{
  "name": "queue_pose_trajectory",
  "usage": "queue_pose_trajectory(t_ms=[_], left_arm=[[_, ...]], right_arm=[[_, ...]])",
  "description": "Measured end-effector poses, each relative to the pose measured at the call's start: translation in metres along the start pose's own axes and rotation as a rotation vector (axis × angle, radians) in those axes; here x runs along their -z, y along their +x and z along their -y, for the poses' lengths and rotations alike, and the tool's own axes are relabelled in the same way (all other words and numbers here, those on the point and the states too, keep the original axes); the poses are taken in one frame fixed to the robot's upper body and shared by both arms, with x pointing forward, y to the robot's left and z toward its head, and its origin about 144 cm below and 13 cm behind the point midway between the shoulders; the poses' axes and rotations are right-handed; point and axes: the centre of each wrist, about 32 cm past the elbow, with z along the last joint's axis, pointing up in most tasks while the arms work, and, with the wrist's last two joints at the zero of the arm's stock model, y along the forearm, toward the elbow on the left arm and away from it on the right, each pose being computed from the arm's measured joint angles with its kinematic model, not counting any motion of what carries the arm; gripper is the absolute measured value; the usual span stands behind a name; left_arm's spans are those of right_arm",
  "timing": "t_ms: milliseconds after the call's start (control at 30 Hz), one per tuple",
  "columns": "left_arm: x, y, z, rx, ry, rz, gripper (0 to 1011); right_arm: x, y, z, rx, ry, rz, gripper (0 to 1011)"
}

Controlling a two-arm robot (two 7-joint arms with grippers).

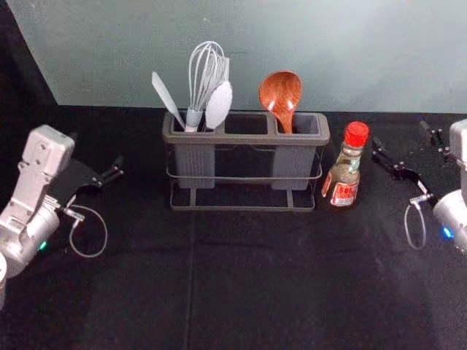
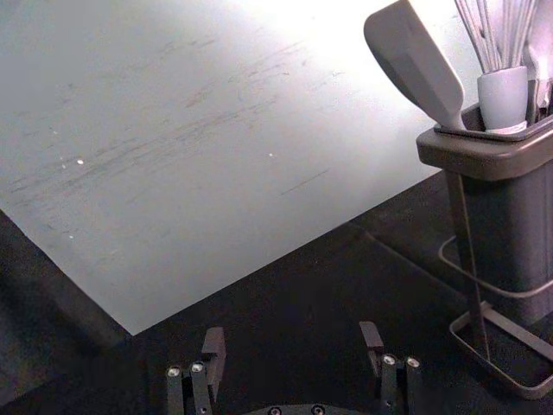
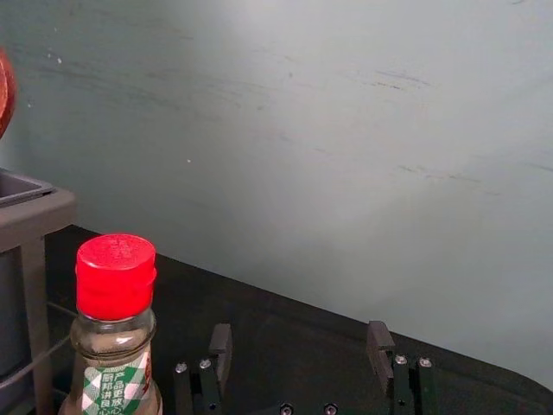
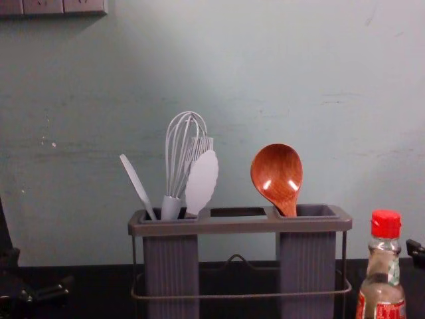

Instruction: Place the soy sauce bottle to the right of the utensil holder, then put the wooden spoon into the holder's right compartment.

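Well, the right gripper [image 1: 400,135] has its fingers apart, with the upright soy sauce bottle [image 1: 344,177] to its left, then the utensil holder [image 1: 246,138], wooden spoon [image 1: 280,92] in its right compartment; beyond, the left gripper [image 1: 97,152] is also spread.

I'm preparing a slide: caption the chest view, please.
Wooden spoon in the right compartment of the utensil holder, soy sauce bottle standing to its right.

On black worktop [image 1: 255,292]: utensil holder [image 1: 244,138] upright near centre, soy sauce bottle [image 1: 343,173] standing just beside, right side.
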Motion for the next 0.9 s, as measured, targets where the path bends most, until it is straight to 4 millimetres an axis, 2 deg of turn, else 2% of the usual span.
queue_pose_trajectory(t_ms=[900], left_arm=[[0.0000,0.0000,0.0000,0.000,0.000,0.000,1011]], right_arm=[[0.0000,0.0001,-0.0003,-0.001,-0.003,0.002,1003]])
